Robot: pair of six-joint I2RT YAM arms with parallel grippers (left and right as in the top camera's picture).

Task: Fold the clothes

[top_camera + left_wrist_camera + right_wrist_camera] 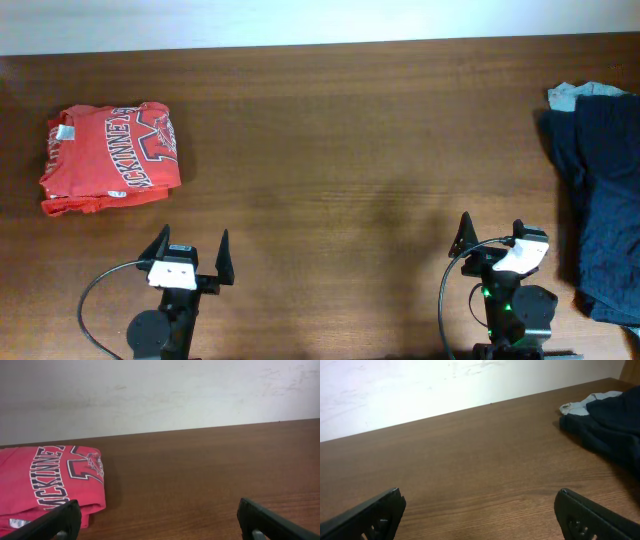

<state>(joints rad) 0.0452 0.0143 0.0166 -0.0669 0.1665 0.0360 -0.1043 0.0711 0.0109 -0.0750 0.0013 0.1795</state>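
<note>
left tool [195, 240] and right tool [492, 240] both sat at the near edge of the bench [350, 130], each with its two dark fingers spread wide and nothing between them. from the left wrist view, the left tool [160, 525] showed only bare brown wood in the gap between its fingers. the right tool [480, 520] showed the same in its own view. neither touched any cloth.

a red t-shirt [110, 157] lay at the far left of the bench, folded into a compact rectangle with the white-and-navy "mckinney" lettering facing up and a small white tag at its far left corner. it sat ahead of the left tool and slightly to its left, well apart from it. in the left wrist view the red t-shirt [45, 480] filled the lower left, and its edges looked loose and uneven. it still read as a finished fold parked out of the way, leaving the middle of the bench free for work.

a dark navy heap [600, 200] lay crumpled along the right edge, with a pale blue-grey piece [580, 95] showing at its far end. the right wrist view showed the dark navy heap [615, 425] ahead and to the right, near that tool but apart from it. it looked unfolded, so it was probably a waiting pile within the right arm's reach.

a white wall [150, 395] rose behind the bench.
</note>
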